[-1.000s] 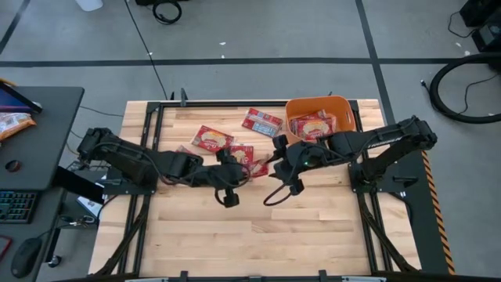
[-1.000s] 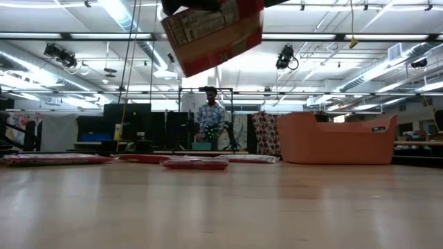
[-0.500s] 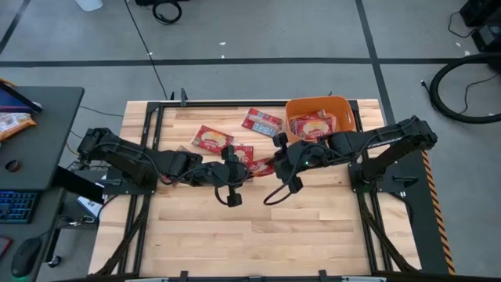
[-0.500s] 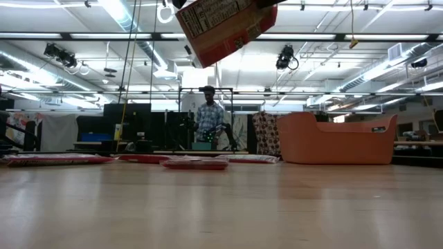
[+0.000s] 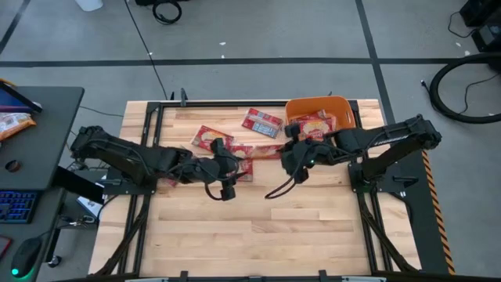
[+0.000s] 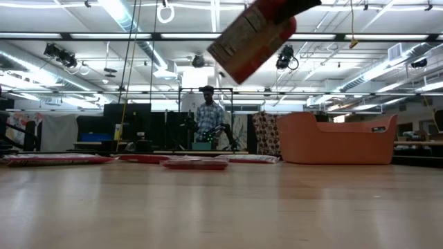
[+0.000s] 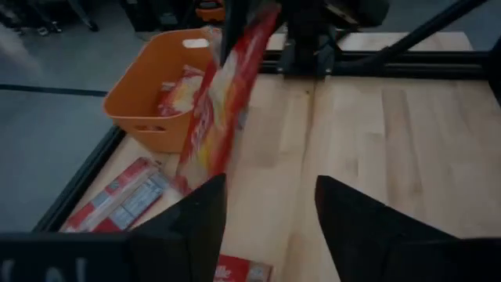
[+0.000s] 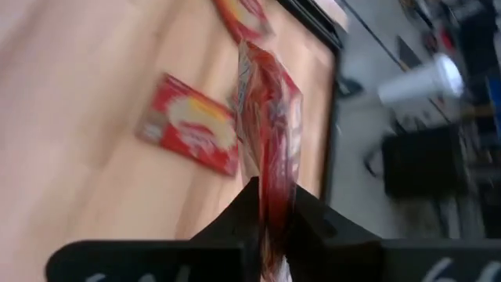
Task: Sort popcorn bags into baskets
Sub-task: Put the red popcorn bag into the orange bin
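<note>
Right pincer (image 8: pixel 266 205): I see it clamped on one popcorn bag (image 8: pixel 268 133), raised above the tabletop (image 5: pixel 258 219) beside the orange basket (image 5: pixel 315 104). Left pincer (image 7: pixel 270 207): spread, holding nothing, over loose bags (image 5: pixel 210 139). The basket already contains packets (image 5: pixel 311 125).
</note>
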Controlling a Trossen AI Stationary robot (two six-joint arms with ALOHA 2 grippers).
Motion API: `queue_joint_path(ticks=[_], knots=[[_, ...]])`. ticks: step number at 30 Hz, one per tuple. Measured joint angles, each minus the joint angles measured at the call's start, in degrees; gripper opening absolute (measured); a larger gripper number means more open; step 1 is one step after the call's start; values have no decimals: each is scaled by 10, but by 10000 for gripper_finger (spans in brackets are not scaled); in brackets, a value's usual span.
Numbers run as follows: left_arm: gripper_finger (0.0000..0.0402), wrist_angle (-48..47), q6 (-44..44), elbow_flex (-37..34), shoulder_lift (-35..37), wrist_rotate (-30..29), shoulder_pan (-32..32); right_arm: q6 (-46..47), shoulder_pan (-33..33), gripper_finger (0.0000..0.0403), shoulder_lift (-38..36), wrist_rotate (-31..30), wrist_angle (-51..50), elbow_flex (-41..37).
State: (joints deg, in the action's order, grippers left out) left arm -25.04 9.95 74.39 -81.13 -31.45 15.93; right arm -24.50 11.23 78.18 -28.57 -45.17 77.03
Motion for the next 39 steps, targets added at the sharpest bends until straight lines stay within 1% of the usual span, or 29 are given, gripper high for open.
queue_joint_path(ticks=[2, 5, 8, 13, 15, 17, 20, 23, 26, 28, 33, 37, 39], knots=[[204, -27, 12, 0, 14, -14, 0, 46, -9, 39, -12, -17, -31, 0], [201, -42, 32, 0, 33, -21, 0, 138, -29, 26, -23, -18, -108, 10], [194, -48, 44, 0, 48, -24, -2, 245, -48, 18, -19, -32, -204, 42], [183, -53, 44, 0, 71, -26, -13, 440, -91, 21, 10, -84, -372, 101], [181, -55, 48, 0, 77, -18, -21, 508, -121, 23, 20, -77, -430, 113], [181, -53, 59, 0, 79, -10, -32, 548, -155, 23, 29, -53, -453, 111], [180, -54, 73, 0, 81, 13, -44, 557, -207, 23, 34, 1, -442, 97], [180, -52, 83, 0, 82, 46, -50, 555, -260, 23, 45, 5, -446, 84], [180, -53, 97, 0, 81, 77, -50, 541, -320, 24, 51, 31, -450, 79], [180, -53, 107, 0, 81, 94, -49, 526, -358, 24, 54, 49, -448, 76], [180, -53, 130, 0, 81, 124, -40, 499, -444, 23, 66, 71, -449, 76], [180, -52, 147, 0, 81, 147, -32, 491, -496, 23, 90, 79, -447, 76], [180, -53, 152, 0, 81, 148, -28, 497, -513, 23, 109, 106, -450, 76]])
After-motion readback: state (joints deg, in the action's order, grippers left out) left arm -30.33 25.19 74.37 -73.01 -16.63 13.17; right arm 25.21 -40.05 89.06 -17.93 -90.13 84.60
